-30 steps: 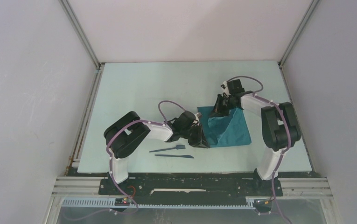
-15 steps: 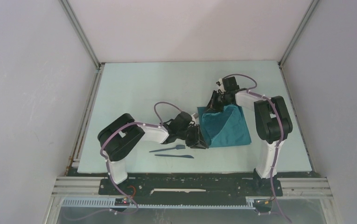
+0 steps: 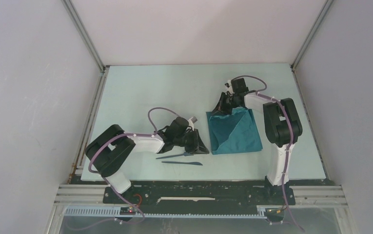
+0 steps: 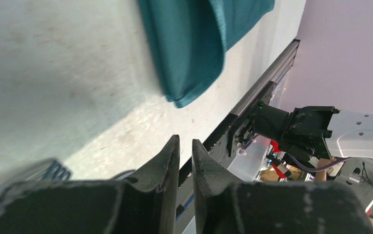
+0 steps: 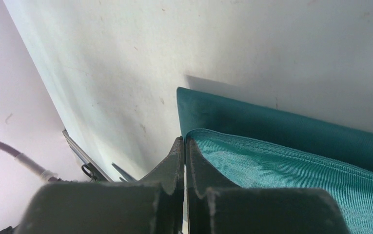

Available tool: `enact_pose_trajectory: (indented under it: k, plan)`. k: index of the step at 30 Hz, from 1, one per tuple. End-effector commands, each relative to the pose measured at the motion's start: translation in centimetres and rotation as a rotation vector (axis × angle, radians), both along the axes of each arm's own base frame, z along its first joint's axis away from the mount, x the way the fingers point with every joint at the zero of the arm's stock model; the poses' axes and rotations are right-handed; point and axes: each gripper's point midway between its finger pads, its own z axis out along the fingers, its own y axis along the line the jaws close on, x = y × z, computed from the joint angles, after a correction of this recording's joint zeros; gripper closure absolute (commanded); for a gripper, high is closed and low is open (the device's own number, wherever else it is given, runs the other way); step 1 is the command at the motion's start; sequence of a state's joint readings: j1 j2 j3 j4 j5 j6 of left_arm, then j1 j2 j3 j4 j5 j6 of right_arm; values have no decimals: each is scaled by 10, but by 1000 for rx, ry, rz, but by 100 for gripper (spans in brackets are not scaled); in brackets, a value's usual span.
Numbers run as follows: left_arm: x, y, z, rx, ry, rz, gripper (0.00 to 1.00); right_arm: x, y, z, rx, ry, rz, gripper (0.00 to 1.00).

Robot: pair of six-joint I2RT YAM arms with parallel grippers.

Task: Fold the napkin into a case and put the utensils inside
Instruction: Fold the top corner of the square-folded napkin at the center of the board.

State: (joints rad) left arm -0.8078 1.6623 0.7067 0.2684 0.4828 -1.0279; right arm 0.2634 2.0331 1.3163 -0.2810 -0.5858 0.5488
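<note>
The napkin (image 3: 237, 134) lies on the pale surface (image 3: 145, 97), one layer turned over along a diagonal crease. The right pincer (image 3: 223, 108) is at the napkin's far left corner, against the cloth. The left pincer (image 3: 202, 147) is low, just off the napkin's left edge and clear of it. Left of the napkin's near corner lie the fork (image 3: 174, 156) and the knife (image 3: 182, 163), side by side; the fork is partly under the left arm.
</note>
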Motion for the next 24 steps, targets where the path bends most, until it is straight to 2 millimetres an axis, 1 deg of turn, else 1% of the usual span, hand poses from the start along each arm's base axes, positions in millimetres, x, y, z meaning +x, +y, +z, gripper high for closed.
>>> enact_pose_trajectory:
  k: [1,5,12,15,18,20,22,24]
  plan:
    - [7,15,9,-20,-39,31,81,15,9,10,26,-40,6,100]
    - [7,21,9,-9,-43,45,81,17,10,6,25,-33,9,100]
    - [10,21,13,0,-56,44,81,21,11,3,17,-31,9,100]
    - [11,21,14,0,-58,45,81,22,11,2,14,-28,10,98]
    - [11,21,13,3,-59,44,81,22,11,0,13,-24,10,91]
    - [12,20,14,1,-62,45,81,23,12,3,16,-27,13,86]
    - [13,19,16,1,-68,41,80,24,14,9,24,-37,19,83]
    - [17,18,21,-2,-81,35,77,26,14,20,28,-48,24,75]
